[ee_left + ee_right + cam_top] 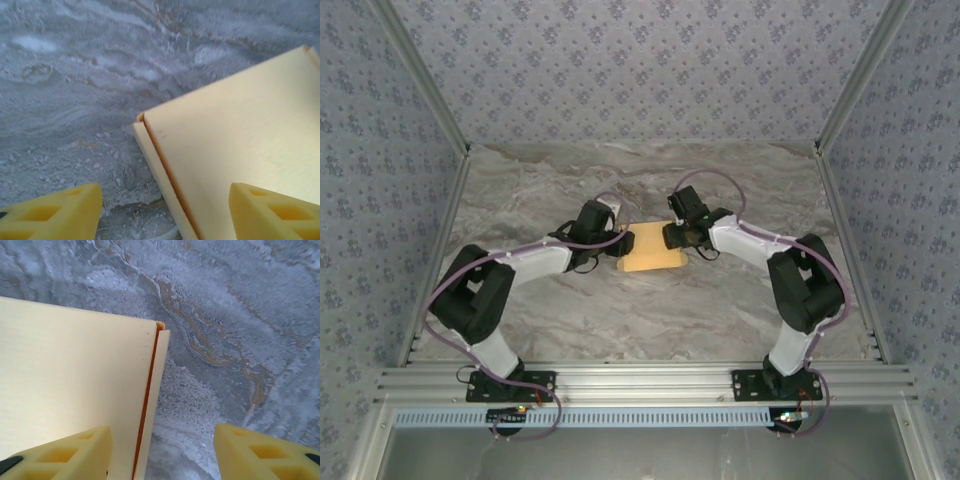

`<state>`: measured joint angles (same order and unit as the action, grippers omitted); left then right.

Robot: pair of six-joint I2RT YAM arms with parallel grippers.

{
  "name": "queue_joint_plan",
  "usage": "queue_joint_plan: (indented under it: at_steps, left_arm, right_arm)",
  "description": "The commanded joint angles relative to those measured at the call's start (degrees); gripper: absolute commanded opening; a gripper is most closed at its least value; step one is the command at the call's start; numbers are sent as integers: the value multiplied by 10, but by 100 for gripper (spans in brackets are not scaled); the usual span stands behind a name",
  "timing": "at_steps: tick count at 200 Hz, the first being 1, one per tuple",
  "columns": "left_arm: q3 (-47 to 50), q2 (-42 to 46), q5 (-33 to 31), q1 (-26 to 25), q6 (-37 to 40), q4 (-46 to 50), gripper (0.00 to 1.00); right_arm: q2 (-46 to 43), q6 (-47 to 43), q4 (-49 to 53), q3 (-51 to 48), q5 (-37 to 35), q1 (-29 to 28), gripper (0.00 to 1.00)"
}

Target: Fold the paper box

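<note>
The left claw [164, 197] is found open, its fingers set apart astride a corner of the paper box [655, 248]; nothing is gripped. The right claw [162, 435] is likewise open, with one finger over the box's top panel and the other over bare tabletop [650, 320]. The box is located mid-tabletop between both claws, lying flat. One panel is seen laid over another along an orange seam. Folding is judged well advanced; whether the flaps are tucked cannot be told.
</note>
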<state>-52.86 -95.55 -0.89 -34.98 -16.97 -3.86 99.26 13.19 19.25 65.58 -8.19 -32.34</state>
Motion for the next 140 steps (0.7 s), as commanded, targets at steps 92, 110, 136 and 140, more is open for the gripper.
queue_joint_plan:
  at_steps: [92, 110, 136, 140]
  left_arm:
    - [-216, -134, 220, 72, 82, 138, 76]
    - [-268, -183, 258, 76, 86, 177, 74]
    - [-298, -209, 327, 75, 82, 194, 70]
    - [-296, -207, 332, 74, 81, 193, 69]
  right_arm:
    - [-228, 33, 34, -171, 8, -61, 62]
    - [-235, 37, 39, -173, 0, -60, 62]
    - [-236, 43, 39, -176, 21, -60, 68]
    - [-237, 43, 40, -178, 26, -59, 68]
